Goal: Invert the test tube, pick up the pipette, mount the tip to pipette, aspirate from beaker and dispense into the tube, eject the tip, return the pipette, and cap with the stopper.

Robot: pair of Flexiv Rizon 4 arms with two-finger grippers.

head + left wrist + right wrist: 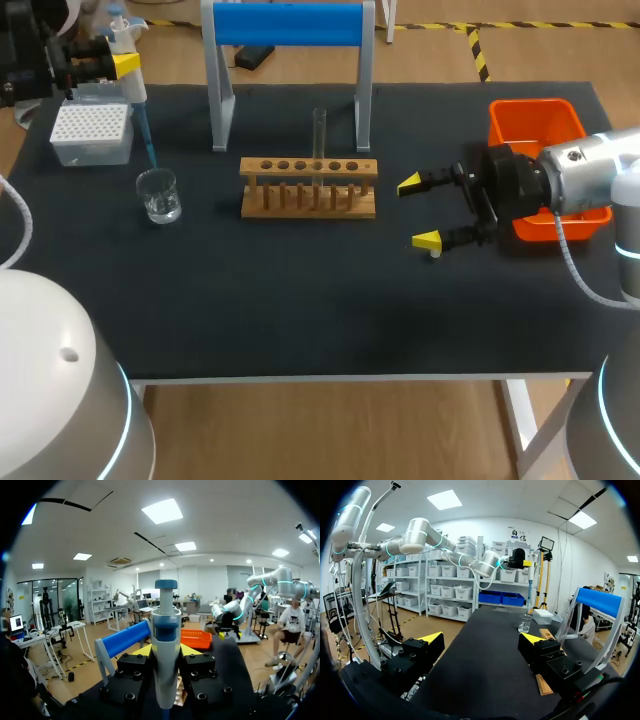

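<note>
Blue-topped pipette (166,645) tight in L claw (122,66), tip (148,140) at beaker (159,195); R claw (420,212) open nr rack (308,187).

Lab setting: test tube rack (308,187), glass beaker (159,195), pipette tip box (92,133) on black table (300,300).

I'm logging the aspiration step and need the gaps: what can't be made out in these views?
Liquid level in the beaker: head view, clear glass, too small.
Blue tip's end: left wrist view, the pipette runs off the edge below the left pincer; head view, too fine to tell whether it enters the beaker.
Stopper: partly hidden by the right gripper's lower fingertip; the right arm covers part of the orange bin in the head view.
</note>
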